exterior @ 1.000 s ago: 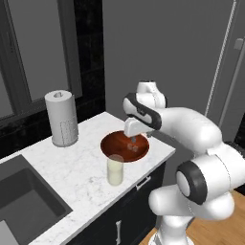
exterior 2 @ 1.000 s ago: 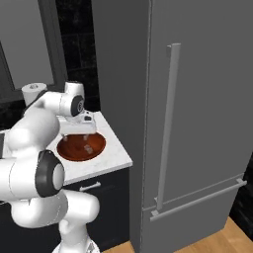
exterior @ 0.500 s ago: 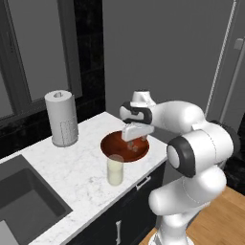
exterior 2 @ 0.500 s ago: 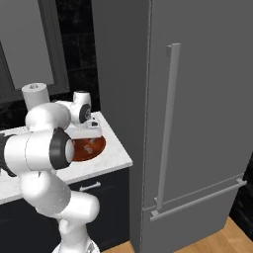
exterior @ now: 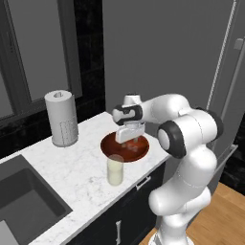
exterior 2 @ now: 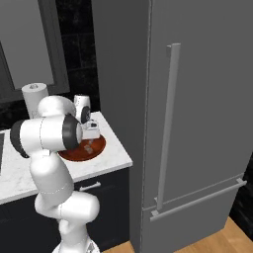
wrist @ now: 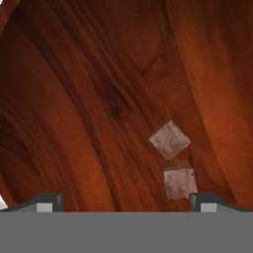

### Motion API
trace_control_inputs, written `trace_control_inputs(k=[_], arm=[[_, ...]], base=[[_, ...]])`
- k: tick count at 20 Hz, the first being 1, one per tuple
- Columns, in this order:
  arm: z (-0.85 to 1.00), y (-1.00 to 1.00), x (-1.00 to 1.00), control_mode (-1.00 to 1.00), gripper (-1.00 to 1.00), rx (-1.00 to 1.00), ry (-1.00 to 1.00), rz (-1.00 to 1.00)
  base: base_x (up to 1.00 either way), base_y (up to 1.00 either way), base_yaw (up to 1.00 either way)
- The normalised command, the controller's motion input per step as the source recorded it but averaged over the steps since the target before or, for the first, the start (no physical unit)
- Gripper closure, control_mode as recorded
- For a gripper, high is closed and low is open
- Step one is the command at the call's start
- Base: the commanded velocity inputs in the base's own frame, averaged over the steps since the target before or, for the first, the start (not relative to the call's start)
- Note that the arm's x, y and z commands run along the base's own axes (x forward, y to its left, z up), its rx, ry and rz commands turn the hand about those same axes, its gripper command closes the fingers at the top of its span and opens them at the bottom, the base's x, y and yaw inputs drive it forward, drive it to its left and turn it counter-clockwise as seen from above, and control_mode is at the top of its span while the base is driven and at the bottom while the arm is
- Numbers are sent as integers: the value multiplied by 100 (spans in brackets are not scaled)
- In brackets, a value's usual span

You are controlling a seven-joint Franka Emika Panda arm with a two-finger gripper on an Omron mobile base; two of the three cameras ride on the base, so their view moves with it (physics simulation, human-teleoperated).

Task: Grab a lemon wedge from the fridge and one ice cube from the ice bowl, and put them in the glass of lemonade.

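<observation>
End effector (exterior: 130,139) is directly above the ice bowl (exterior: 109,143), fingers pointing down, spread wide and holding nothing. I read this as the approach for the ice pick: in the hand view the two dark tips sit far apart at the bottom edge, which leaves room to straddle a cube.

Two ice cubes lie on the bowl floor, touching or nearly so. The nearer ice cube (wrist: 179,182) sits close to the right-hand tip rather than midway between the tips; the second cube (wrist: 169,140) lies just beyond it. My judgement: the hand needs to shift sideways to centre on one cube before closing, otherwise it may push both together or catch two.

The bowl stands near the right end of the bench (exterior: 72,167), beside the fridge (exterior 2: 197,99), whose doors are closed; no lemon wedge can be seen. The glass of lemonade (exterior: 115,169) stands just in front of the bowl, near the bench's front edge, so the carry is short. A paper towel roll (exterior: 61,118) stands well apart at the far left.
</observation>
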Motion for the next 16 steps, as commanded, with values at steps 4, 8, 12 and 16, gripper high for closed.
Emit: trace_control_inputs(k=[4,8,12,16], arm=[[-25,23,0,-100,-100,0,7,2],[-36,4,0,-100,-100,0,6,0],[-8,-6,0,-100,-100,1,0,0],[0,-10,21,-100,-100,2,0,-1]], base=[[0,0,0],[0,0,0],[0,0,0],[0,0,0]])
